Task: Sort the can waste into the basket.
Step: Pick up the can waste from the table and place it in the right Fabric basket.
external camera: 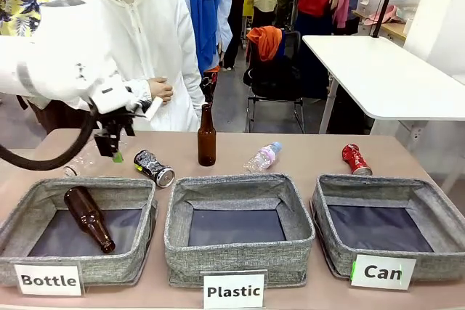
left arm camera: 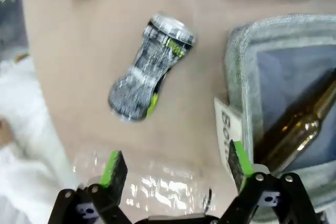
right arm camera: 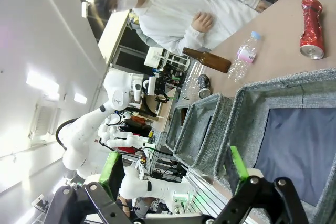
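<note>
A crushed black-and-silver can (external camera: 154, 168) lies on the table behind the "Bottle" bin; in the left wrist view the same can (left arm camera: 149, 69) is ahead of the fingers. My left gripper (external camera: 112, 144) (left arm camera: 176, 166) hangs open just left of it, over a crumpled clear bottle (left arm camera: 152, 184), holding nothing. A crushed red can (external camera: 356, 159) (right arm camera: 312, 27) lies behind the grey basket (external camera: 336, 241) labelled "Can" at the right. My right gripper (right arm camera: 174, 169) is open and empty, off to the right of that basket (right arm camera: 294, 82), whose dark bottom is bare.
The "Bottle" bin (external camera: 80, 185) holds a brown bottle (external camera: 89, 217). The "Plastic" bin (external camera: 240, 252) sits in the middle. An upright brown bottle (external camera: 207, 136) and a clear bottle with a pink label (external camera: 263, 157), lying on its side, are behind it. A person in white stands at the far edge.
</note>
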